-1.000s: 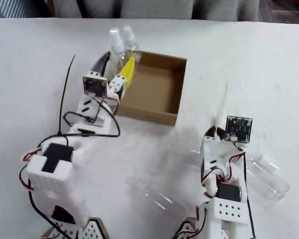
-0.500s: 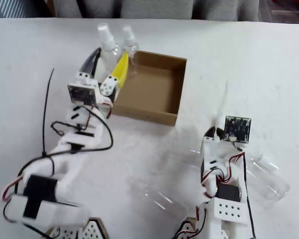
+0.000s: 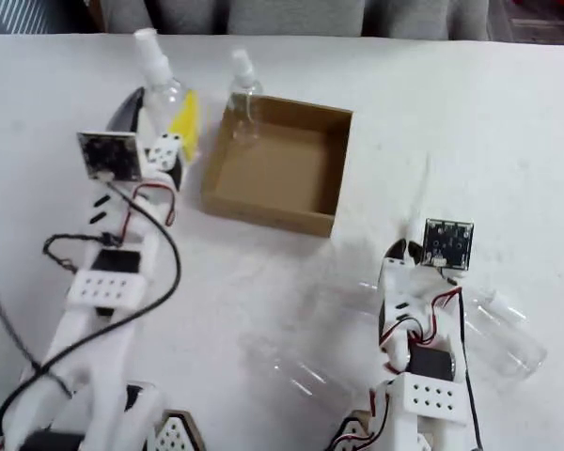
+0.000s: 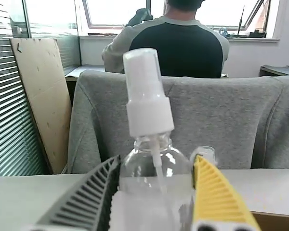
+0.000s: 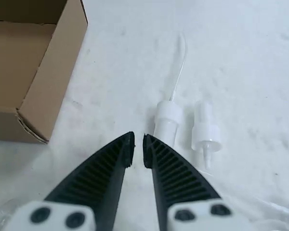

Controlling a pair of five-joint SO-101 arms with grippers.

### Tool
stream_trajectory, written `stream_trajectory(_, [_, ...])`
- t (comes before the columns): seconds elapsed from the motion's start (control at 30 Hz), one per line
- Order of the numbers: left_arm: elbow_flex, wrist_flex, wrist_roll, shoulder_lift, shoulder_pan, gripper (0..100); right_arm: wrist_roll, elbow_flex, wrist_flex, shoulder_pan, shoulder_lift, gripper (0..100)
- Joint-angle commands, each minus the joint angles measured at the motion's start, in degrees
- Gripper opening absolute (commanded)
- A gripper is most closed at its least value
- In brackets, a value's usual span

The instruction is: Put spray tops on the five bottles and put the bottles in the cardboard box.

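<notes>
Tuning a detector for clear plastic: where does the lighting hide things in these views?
High view: even light, the lying clear bottles almost vanish into the white table. Left wrist view: bright windows behind, yet the held bottle reads against the grey sofa. Right wrist view: white spray tops show faintly, with soft shadows.

Both arms are wearing white plastic shells with small dotted holes. The left arm (image 3: 80, 338) is trailing a looping black cable (image 3: 177, 256); the right arm (image 3: 423, 399) is carrying red wires (image 3: 387, 331) past a black motor block (image 3: 430, 362). The left camera board (image 3: 106, 156) and the right camera board (image 3: 450, 241) are showing as dark squares. The left gripper (image 4: 156, 161) is sporting a grey ribbed finger (image 4: 86, 202) and a yellow finger (image 4: 214, 197); the right gripper (image 5: 138, 139) is showing black ribbed fingers (image 5: 101, 178).
</notes>
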Motion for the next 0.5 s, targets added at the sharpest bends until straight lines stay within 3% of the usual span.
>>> stream_trajectory(0.0, [-0.8,8.4,0.7,-11.0,-2.0,2,0.6,-0.4,-1.3,0.2,-0.5,1.7])
stream_trajectory(0.23, [-0.7,24.9,7.8,-25.9,-2.2,2,0.0,-7.6,3.2,-0.7,-0.6,1.6])
stream_trajectory(0.47, [0.0,30.7,14.8,-29.1,1.0,2,-2.8,-21.6,20.4,-20.2,-1.5,1.6])
